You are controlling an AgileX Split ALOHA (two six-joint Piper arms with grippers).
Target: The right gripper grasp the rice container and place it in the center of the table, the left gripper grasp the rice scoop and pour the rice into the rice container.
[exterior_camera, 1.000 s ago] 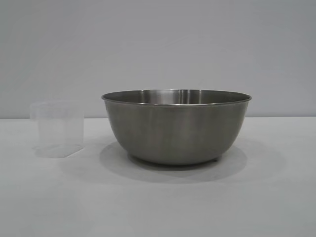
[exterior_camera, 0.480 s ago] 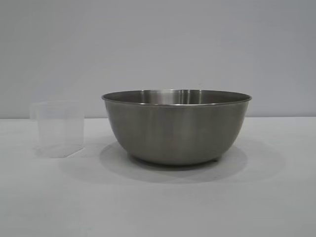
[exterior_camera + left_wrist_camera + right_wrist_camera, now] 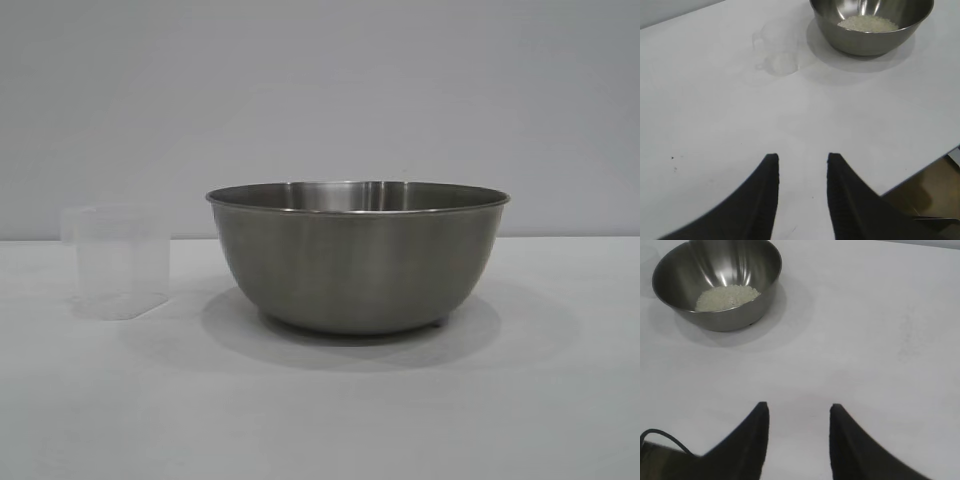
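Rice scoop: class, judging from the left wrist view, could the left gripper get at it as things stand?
Probably yes. The left gripper is open and holds nothing, and only bare table lies between it and the upright rice scoop. The rice container sits beside the scoop, apart from it, not across the path.

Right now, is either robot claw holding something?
No. The left tool and right tool are both open and empty above the table, away from the measuring cup and steel bowl.

Both arms hang back and tilt downward, the left gripper (image 3: 801, 165) with its two black fingers slightly apart and empty, the right gripper (image 3: 799, 412) spread a little wider, also empty.
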